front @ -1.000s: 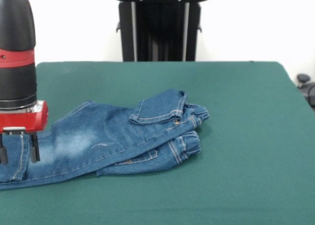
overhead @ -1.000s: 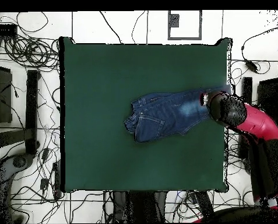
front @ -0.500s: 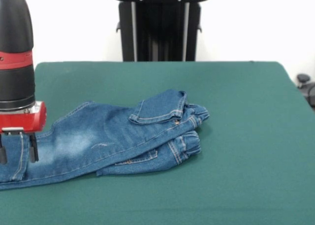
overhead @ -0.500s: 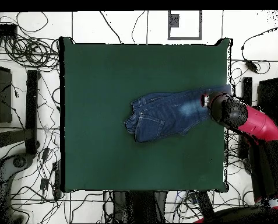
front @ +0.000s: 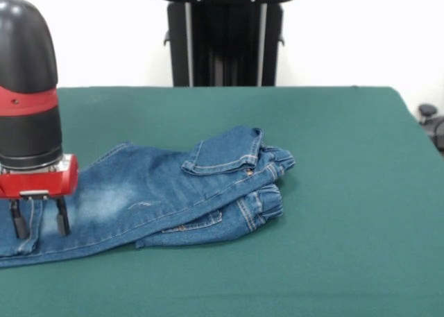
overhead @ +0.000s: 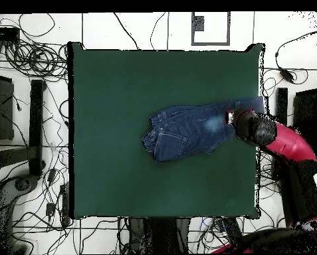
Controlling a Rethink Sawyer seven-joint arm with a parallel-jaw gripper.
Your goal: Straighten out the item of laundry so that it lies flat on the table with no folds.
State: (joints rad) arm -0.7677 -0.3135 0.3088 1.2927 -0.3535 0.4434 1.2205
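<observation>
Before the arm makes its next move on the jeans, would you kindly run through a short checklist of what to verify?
1. Gripper open: ok, its fingers stand apart.
2. Gripper over the jeans: ok, above the leg end.
3. Fingers touching the denim: cannot tell.
4. Jeans lying flat: not ok, the waist end is folded over and the pocket flap stands up.
5. Jeans wholly on the table: not ok, the overhead view shows the leg end at its edge.
6. Bare felt around the waist end for spreading: ok.
</observation>
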